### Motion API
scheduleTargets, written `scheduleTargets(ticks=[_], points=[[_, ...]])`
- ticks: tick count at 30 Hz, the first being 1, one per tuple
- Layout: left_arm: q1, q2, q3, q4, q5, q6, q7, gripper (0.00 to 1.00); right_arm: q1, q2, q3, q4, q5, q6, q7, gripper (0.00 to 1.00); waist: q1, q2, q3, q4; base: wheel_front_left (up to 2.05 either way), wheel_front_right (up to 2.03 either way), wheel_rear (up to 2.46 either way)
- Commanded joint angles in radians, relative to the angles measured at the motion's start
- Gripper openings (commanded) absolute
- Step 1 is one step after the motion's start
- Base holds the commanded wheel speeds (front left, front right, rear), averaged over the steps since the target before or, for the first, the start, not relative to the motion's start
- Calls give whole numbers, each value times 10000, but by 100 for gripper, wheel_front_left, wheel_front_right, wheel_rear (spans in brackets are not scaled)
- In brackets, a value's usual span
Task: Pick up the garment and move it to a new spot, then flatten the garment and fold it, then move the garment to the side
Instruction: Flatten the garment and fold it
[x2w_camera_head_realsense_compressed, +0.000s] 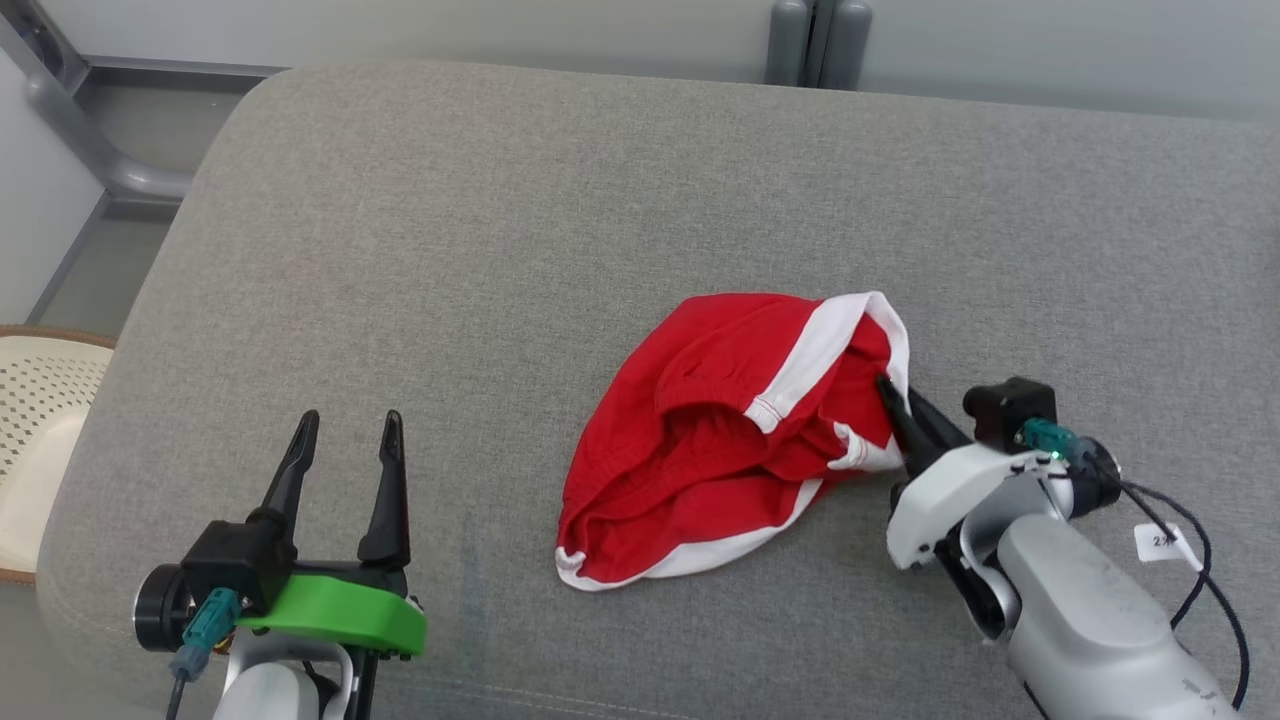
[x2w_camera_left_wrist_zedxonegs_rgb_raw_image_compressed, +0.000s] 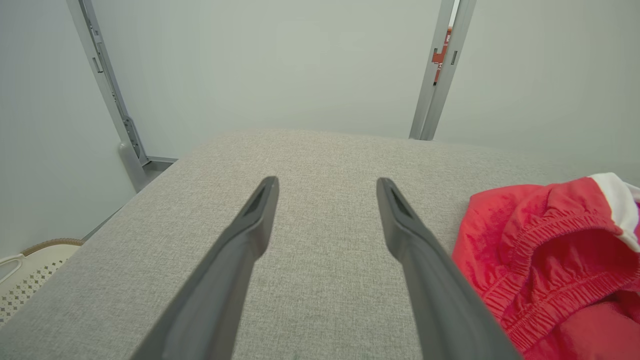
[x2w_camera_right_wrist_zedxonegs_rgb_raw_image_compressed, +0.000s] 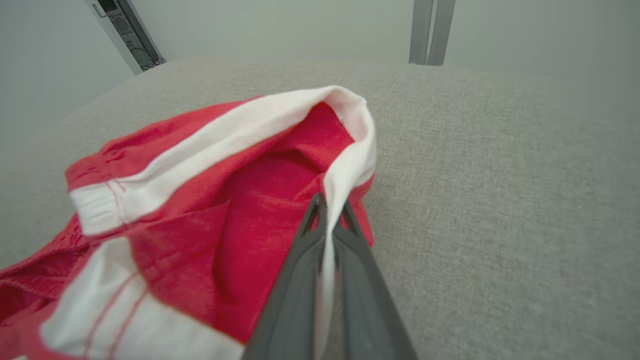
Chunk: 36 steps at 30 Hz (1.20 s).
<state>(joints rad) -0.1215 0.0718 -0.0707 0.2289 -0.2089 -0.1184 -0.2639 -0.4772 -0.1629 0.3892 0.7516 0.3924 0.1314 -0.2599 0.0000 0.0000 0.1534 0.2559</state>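
The right gripper (x2w_camera_right_wrist_zedxonegs_rgb_raw_image_compressed: 328, 210) has its two dark fingers pressed together on the white trim (x2w_camera_right_wrist_zedxonegs_rgb_raw_image_compressed: 350, 150) of a red garment (x2w_camera_right_wrist_zedxonegs_rgb_raw_image_compressed: 200, 200). The band of cloth runs down between the fingers in the right wrist view. In the head view, the same gripper (x2w_camera_head_realsense_compressed: 888, 392) meets the garment (x2w_camera_head_realsense_compressed: 700, 440) at the hem on its right side, with the pale forearm trailing away toward the near right corner of the grey cushion (x2w_camera_head_realsense_compressed: 500, 220).

The garment lies crumpled on the cushion, right of its middle and toward its near edge. A white-edged opening gapes on the gripper's side, and an elastic waistband is bunched across the middle. A white-trimmed hem curves along the side nearest the cushion's front edge.

The left gripper (x2w_camera_head_realsense_compressed: 350, 420) hangs over the near left part of the cushion with its fingers spread wide and nothing between them, well apart from the cloth. In the left wrist view, its fingers (x2w_camera_left_wrist_zedxonegs_rgb_raw_image_compressed: 252, 235) frame bare grey fabric, and the garment (x2w_camera_left_wrist_zedxonegs_rgb_raw_image_compressed: 545, 235) sits off to one side.

Past the cushion's left edge stands a pale perforated basket (x2w_camera_head_realsense_compressed: 40, 400) with a brown rim. Beyond its far left corner, a grey metal tube (x2w_camera_head_realsense_compressed: 90, 150) runs along the floor. A pale wall (x2w_camera_left_wrist_zedxonegs_rgb_raw_image_compressed: 280, 65) rises behind the cushion's far edge.
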Motion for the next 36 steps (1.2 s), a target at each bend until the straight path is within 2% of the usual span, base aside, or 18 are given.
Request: scheduleTargets(ticks=[1,6,9,17,18,19,25,29,36], points=[[-130,-41,15,8,3,-16,0,100,-280,-130,-20,-114,-23,-19,-40,0,0,0,0,12,0,0,0],[-205,-93,-51,53,-23,-17,0,100,-1342,-297,39,-535,-513,-19,-54,0,0,0,22,105,0,0,0],[-255,-110,-132,109,-77,-28,0,100,-2167,-138,232,-502,-779,-19,-56,0,0,0,47,259,0,0,0],[-485,-178,-406,238,-213,-39,0,100,-4314,10,810,1431,-1593,-19,-51,2,0,0,268,920,0,0,0],[-526,-184,-464,266,-236,-45,0,100,-4457,11,721,1795,-1650,-20,-51,48,0,0,300,1009,0,0,0],[-561,-189,-492,281,-246,-49,0,100,-4571,42,663,2014,-1684,-19,-51,100,0,0,318,1062,0,0,0],[-500,-203,-403,263,-323,21,0,100,-4306,86,454,2098,-1760,-20,-52,100,0,0,309,1008,0,0,0],[-367,-205,-245,238,-269,54,0,100,-3783,-111,181,1470,-1497,-19,-53,100,0,0,183,764,0,0,0],[-132,-203,-34,184,-140,62,0,100,-2126,-803,326,191,-1066,-19,-54,100,0,0,-129,338,0,0,0]])
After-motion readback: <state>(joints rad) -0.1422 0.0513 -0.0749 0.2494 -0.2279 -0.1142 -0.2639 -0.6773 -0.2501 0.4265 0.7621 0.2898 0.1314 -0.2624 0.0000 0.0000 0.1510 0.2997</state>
